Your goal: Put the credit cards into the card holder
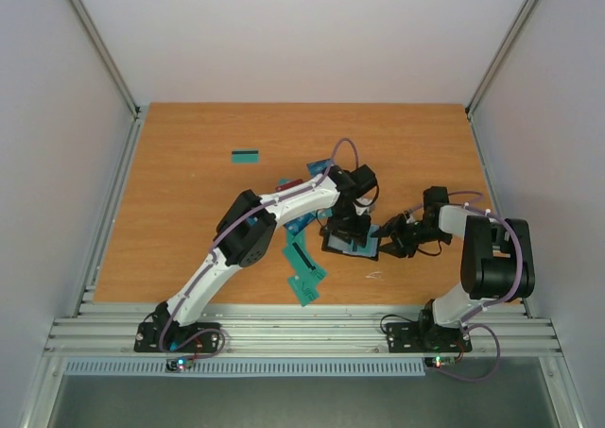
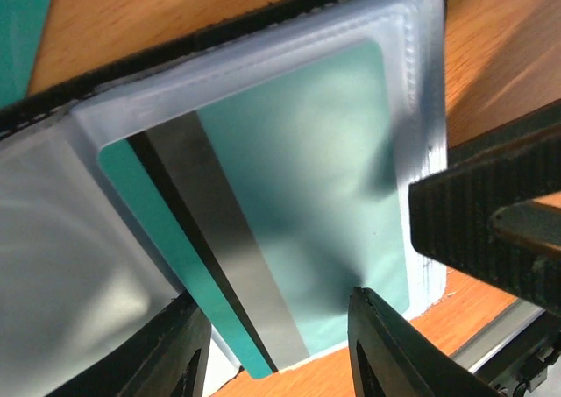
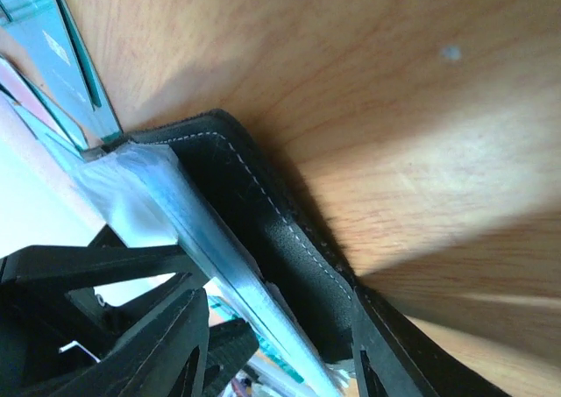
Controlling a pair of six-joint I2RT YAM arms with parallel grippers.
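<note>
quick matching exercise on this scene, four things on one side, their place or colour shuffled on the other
Things
1. card holder
2. lone card
3. sleeved card
4. right hand

Place, colour or state
a. teal with a grey stripe, under a clear sleeve
b. black, with a stitched edge
c. fingers on either side of the holder's edge
d. alone on the table, behind the left arm

Pairs: 1-b, 2-d, 3-a, 4-c
</note>
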